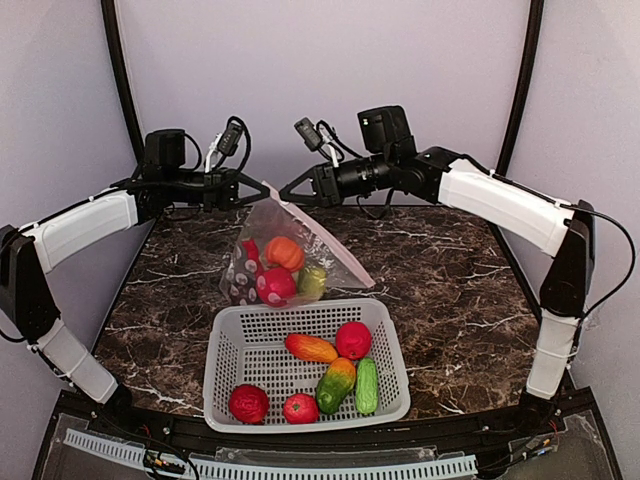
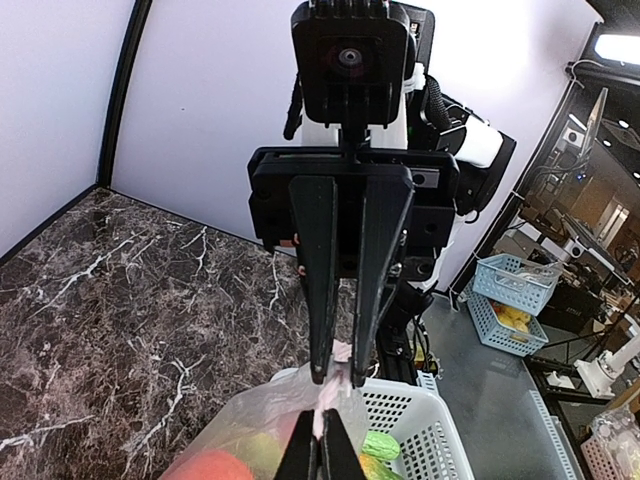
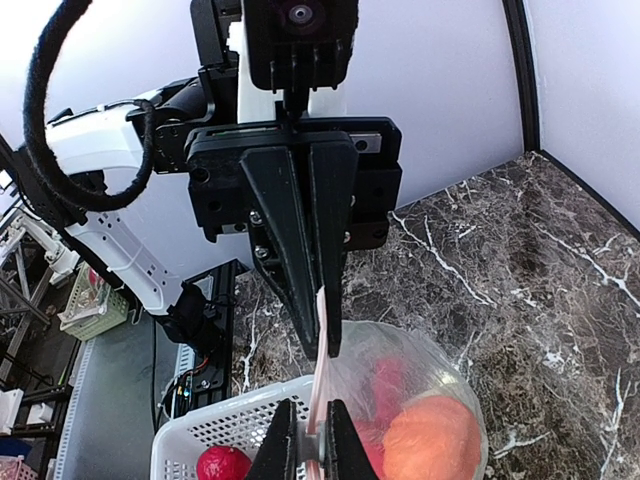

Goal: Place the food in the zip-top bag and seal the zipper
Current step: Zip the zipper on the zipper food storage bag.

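The zip-top bag (image 1: 335, 255) hangs above the table from my left gripper; both grippers meet nose to nose at its top. Inside it are an orange fruit (image 1: 283, 252), a red-pink one (image 1: 275, 287), a green one (image 1: 312, 282) and a red one (image 1: 250, 254). My left gripper (image 1: 264, 190) is shut on the pinkish zipper strip (image 2: 340, 390); its fingers (image 2: 300, 455) pinch it. My right gripper (image 1: 284, 193) is slightly open around the same strip (image 3: 322, 385), a short way from the left gripper. The orange fruit (image 3: 435, 440) shows through the bag under it.
The white slotted basket (image 1: 225, 355) stands near the front edge, just below the bag. It holds several pieces of food: an orange-red one (image 1: 311, 348), a red ball (image 1: 352, 340), a green-orange one (image 1: 336, 385), a green cucumber (image 1: 367, 386), two red ones (image 1: 248, 403).
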Available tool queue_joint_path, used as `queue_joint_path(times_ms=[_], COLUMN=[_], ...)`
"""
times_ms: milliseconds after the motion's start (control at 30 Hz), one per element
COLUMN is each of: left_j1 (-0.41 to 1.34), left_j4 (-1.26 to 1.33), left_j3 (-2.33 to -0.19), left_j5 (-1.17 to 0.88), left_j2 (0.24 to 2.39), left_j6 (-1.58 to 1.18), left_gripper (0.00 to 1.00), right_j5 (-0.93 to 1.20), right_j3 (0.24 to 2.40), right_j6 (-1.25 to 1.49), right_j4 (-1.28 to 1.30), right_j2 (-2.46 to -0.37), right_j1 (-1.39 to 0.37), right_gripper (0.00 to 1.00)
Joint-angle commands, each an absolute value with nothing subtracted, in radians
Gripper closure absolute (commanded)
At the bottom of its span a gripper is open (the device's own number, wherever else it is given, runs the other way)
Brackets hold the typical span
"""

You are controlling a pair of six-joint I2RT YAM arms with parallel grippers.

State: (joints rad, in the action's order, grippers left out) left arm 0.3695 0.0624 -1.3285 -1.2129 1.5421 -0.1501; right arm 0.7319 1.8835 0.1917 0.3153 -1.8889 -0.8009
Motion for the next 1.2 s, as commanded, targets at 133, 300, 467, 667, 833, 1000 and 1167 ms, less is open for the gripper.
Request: queue_joint_path(times_ms=[133, 300, 467, 667, 833, 1000, 1167], left_j1=[0.363, 0.350, 0.344, 0.339, 0.331, 0.325, 0.319], left_j4=[0.006, 0.006, 0.007, 0.010, 0.021, 0.029, 0.033], left_j3=[-1.348, -1.348, -1.350, -1.349, -1.346, -1.344, -1.344], left_j5=[-1.204, -1.199, -1.197, -1.191, -1.185, -1.187, -1.182], left_j2=[1.505, 1.493, 1.488, 1.478, 1.469, 1.464, 1.461], left_j6=[-0.098, -0.095, -0.097, -0.097, -0.102, -0.109, -0.111], left_gripper=[0.99, 0.99, 0.99, 0.99, 0.99, 0.99, 0.99], right_j5=[0.696, 0.656, 0.627, 0.605, 0.587, 0.573, 0.564], right_j3=[1.830, 1.780, 1.729, 1.682, 1.651, 1.632, 1.612], right_j6=[0.155, 0.141, 0.137, 0.139, 0.140, 0.138, 0.139], right_j4=[0.348, 0.376, 0.390, 0.404, 0.416, 0.433, 0.450], right_j2=[-1.825, -1.782, -1.739, -1.709, -1.683, -1.665, -1.651], right_j1=[-0.805, -0.803, -0.799, -0.800, -0.799, -0.798, -0.799], right_gripper=[0.98, 0.99, 0.99, 1.00, 1.00, 1.00, 1.00])
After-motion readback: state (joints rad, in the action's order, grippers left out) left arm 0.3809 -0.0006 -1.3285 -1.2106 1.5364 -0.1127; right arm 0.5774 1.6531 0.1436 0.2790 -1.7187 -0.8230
